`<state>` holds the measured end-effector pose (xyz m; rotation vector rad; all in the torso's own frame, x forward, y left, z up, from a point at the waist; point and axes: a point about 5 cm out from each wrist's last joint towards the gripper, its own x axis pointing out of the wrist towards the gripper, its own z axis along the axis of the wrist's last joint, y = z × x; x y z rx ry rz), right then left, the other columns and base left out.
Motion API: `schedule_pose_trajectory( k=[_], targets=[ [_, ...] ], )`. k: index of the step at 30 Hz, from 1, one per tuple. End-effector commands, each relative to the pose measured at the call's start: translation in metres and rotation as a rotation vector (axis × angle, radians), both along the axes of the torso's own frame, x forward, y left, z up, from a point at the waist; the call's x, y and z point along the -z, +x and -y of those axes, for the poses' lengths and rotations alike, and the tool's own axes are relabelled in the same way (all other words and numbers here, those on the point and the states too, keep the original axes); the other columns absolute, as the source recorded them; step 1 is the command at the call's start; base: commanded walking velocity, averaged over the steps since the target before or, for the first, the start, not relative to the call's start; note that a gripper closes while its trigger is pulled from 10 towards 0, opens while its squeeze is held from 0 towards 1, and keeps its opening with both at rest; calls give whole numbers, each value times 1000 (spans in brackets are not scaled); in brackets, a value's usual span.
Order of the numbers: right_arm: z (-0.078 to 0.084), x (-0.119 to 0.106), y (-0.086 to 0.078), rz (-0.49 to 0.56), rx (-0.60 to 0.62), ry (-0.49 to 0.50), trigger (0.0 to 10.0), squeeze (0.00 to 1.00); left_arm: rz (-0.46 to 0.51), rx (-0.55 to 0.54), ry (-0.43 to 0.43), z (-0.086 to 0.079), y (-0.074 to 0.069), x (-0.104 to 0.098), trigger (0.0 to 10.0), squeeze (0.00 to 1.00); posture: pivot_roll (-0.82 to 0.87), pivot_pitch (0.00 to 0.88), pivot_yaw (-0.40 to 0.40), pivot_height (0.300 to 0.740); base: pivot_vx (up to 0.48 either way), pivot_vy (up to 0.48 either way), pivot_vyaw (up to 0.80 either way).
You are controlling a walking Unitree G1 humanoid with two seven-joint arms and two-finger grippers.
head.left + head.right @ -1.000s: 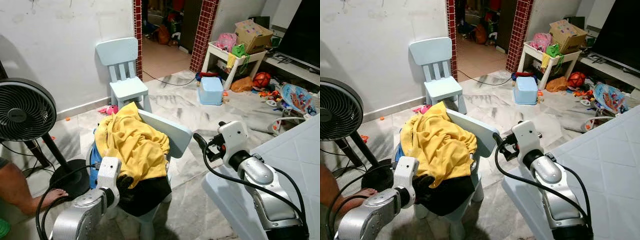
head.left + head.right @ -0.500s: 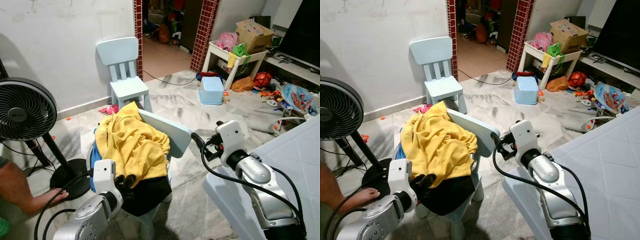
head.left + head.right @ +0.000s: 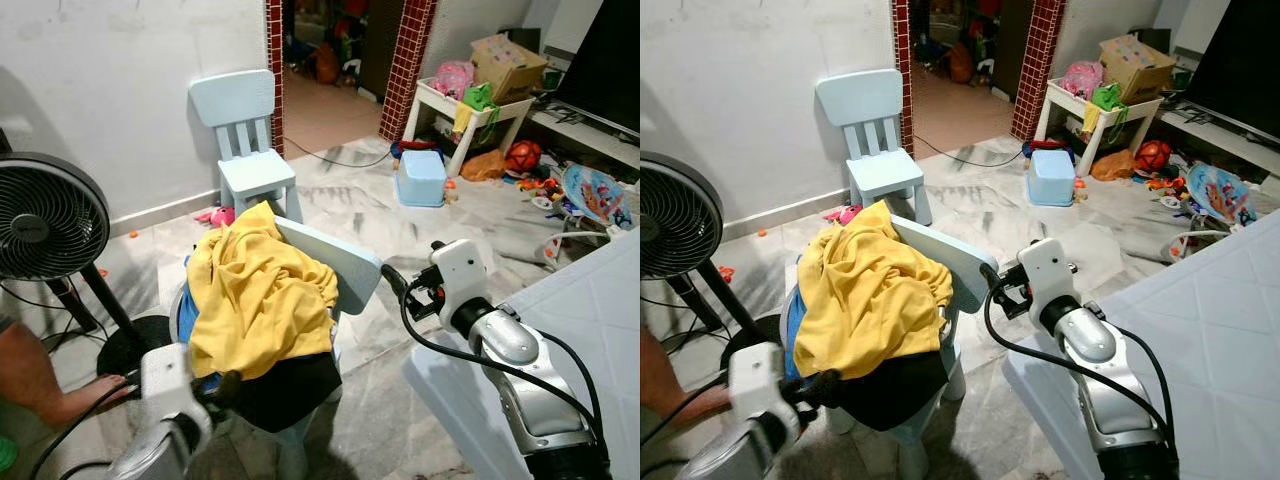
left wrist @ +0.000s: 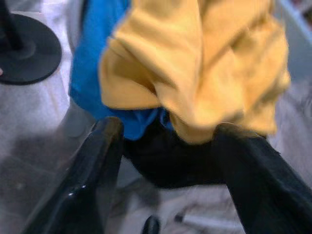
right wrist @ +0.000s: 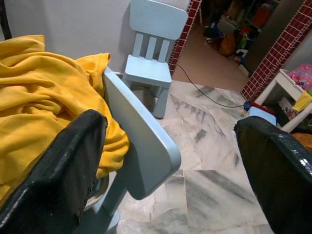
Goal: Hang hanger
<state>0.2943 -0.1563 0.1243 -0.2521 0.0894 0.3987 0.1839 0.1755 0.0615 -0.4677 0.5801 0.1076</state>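
Note:
A heap of clothes lies on a light blue child's chair (image 3: 338, 264): a yellow garment (image 3: 255, 300) on top, a blue one (image 3: 187, 312) at its left side and a black one (image 3: 290, 385) hanging off the seat front. My left gripper (image 3: 228, 382) is low at the heap's front left, a little short of the black cloth. It is open, with nothing between its fingers (image 4: 105, 146). My right gripper (image 3: 395, 283) hovers open just right of the chair's backrest, and its wide-spread fingers (image 5: 73, 161) frame the backrest and the yellow cloth.
A black standing fan (image 3: 45, 215) is at the left, with a person's leg and foot (image 3: 40, 375) by its base. A second blue chair (image 3: 250, 140) stands at the wall. A white mattress (image 3: 570, 300) lies at the right. A blue box (image 3: 422, 178) and toys lie beyond.
My left gripper has drawn back from the clothes heap, off the black cloth it was touching. The right gripper has barely moved.

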Motion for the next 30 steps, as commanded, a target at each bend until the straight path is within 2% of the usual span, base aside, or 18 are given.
schedule_pose_trajectory(
  k=[1,4,6,8,11,13,16,20,22,26,27,30],
  targets=[
    [1,0,2,1,-5,-14,10000,0,43,-84,-38,-4,4,-3,10000,1000,-45,0,-56,740,0,0,0],
    [1,-1,3,2,-6,-15,10000,0,42,-151,-40,-12,5,0,10000,1000,-46,0,-58,740,0,0,0],
    [2,-1,4,4,-4,-17,10000,0,85,-181,-43,-17,6,-1,10000,1000,-45,0,-59,740,0,0,0],
    [2,-1,4,5,-3,-19,10000,0,87,-205,-25,-23,5,1,10000,1000,-45,0,-59,740,0,0,0],
    [1,-2,5,9,-7,-20,10000,0,97,-261,-78,-26,8,4,10000,1000,-47,0,-64,740,0,0,0],
    [0,-2,5,13,-11,-22,10000,0,109,-329,-174,-28,11,6,10000,1000,-53,0,-69,740,0,0,0],
    [2,-3,6,16,-14,-29,10000,0,112,-363,-193,-33,19,9,10000,1000,-61,0,-74,740,0,0,0],
    [3,-5,7,20,-13,-33,10000,0,132,-337,-185,-32,29,7,10000,1000,-65,0,-75,740,0,0,0],
    [3,-6,8,24,-13,-35,10000,0,126,-287,-200,-28,41,9,10000,1000,-65,0,-75,740,0,0,0],
    [4,-7,7,28,-13,-37,10000,0,110,-263,-219,-23,53,11,10000,1000,-83,0,-73,740,0,0,0],
    [4,-7,6,30,-13,-41,10000,0,118,-254,-243,-20,61,10,10000,1000,-92,0,-72,740,0,0,0],
    [7,-8,4,31,-9,-45,10000,0,114,-238,-238,-16,68,10,10000,1000,-101,0,-72,740,0,0,0]
  ],
)
